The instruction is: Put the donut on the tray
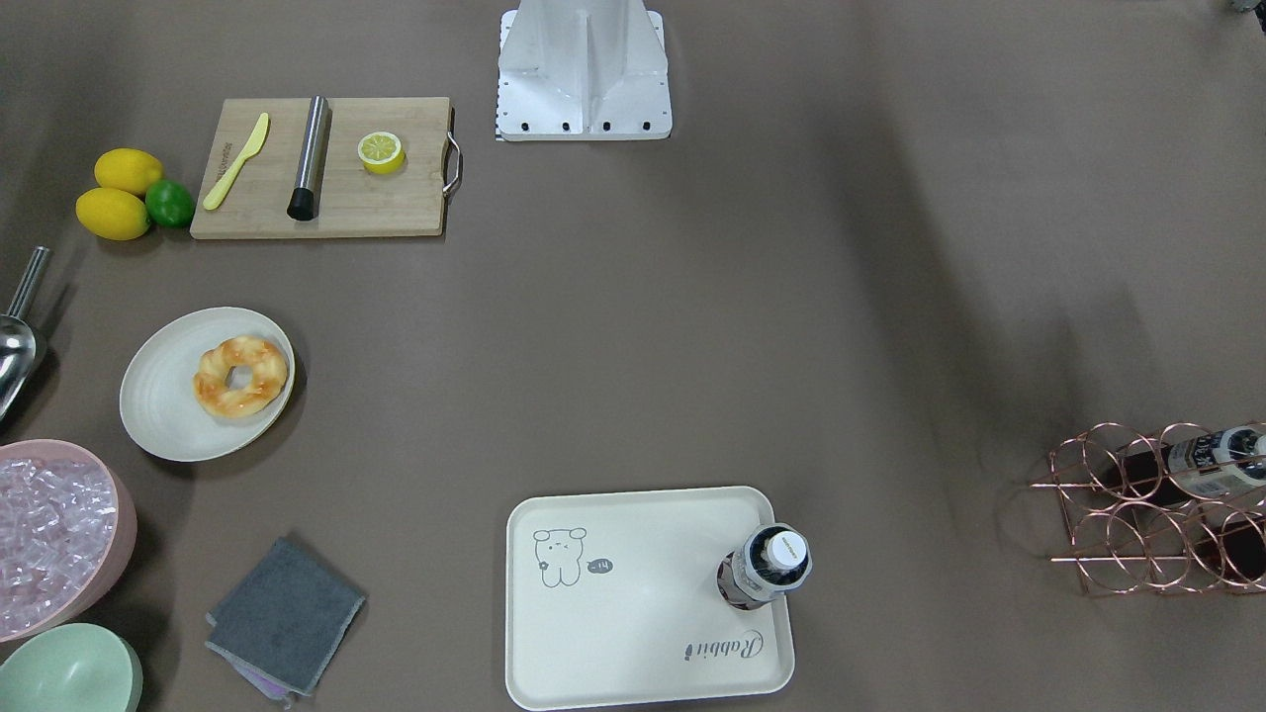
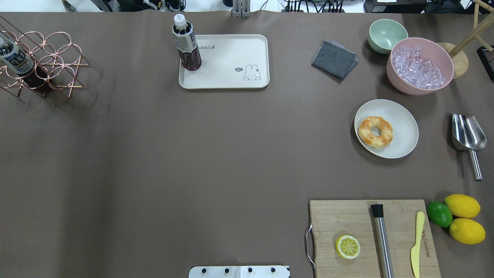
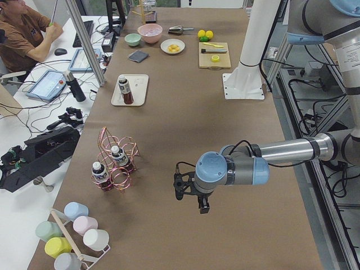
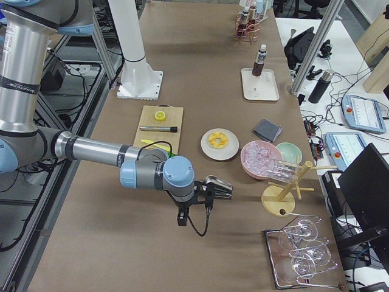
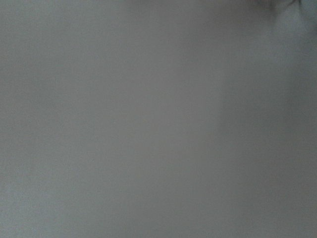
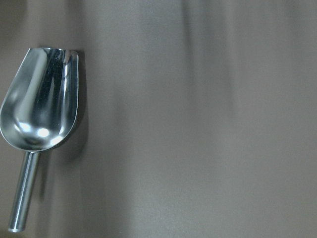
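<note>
The donut (image 2: 375, 131) is sitting on the round plate (image 2: 404, 129), well apart from the rabbit tray (image 2: 227, 54); the left gripper (image 3: 183, 187) and right gripper (image 4: 203, 196) are hovering over the table (image 2: 154, 154). Their fingers are apart.

Bare table (image 2: 301, 123) lies between plate (image 2: 403, 123) and tray (image 2: 224, 77). Bottle (image 2: 186, 42) stands on tray's far-left corner; rest of tray bare. Cloth (image 2: 334, 58) and ice bowl (image 2: 420, 87) sit beyond plate.

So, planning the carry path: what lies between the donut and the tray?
Overhead view: past the plate rim under the donut, only bare table up to the tray; the grey cloth sits aside.
</note>
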{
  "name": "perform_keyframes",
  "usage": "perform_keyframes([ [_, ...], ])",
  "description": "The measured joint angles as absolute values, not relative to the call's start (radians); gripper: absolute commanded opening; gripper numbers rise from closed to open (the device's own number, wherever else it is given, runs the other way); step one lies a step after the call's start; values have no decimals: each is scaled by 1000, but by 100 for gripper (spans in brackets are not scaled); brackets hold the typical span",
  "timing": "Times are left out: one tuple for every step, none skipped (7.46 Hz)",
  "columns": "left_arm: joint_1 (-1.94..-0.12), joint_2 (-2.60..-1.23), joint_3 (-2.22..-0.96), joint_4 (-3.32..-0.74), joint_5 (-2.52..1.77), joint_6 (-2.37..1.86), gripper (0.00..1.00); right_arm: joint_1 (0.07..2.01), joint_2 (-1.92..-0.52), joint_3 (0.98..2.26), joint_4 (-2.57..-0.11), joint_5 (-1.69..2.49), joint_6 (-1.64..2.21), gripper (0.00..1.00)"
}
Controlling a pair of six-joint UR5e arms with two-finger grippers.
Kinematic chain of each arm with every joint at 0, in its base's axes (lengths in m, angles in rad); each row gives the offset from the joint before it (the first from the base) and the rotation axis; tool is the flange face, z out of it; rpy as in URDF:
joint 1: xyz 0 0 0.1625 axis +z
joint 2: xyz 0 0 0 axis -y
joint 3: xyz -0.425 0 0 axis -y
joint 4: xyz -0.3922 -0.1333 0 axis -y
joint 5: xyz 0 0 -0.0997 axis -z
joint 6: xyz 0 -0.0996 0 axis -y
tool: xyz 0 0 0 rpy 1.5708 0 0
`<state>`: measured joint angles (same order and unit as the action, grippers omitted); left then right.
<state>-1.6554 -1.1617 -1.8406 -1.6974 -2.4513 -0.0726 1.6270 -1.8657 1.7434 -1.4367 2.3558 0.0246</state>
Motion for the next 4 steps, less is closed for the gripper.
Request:
perform_keyframes([
  [-1655,-1162,-1839,-1697,-2451,-73,98,1627,-1866,1743,-1437,2356,25,100],
  [-1655,-1161,-1837,-1697,-2451,-72,98,1627,-1865,1744,-1436,2356,26,100],
  [-1654,-1161,-1834,-1697,-2451,-72,98,1626,-1864,1745,-1435,2356,26,100],
  [-1655,-1161,-1831,-1697,-2451,-72,98,1626,-1863,1745,-1433,2358,26,100],
])
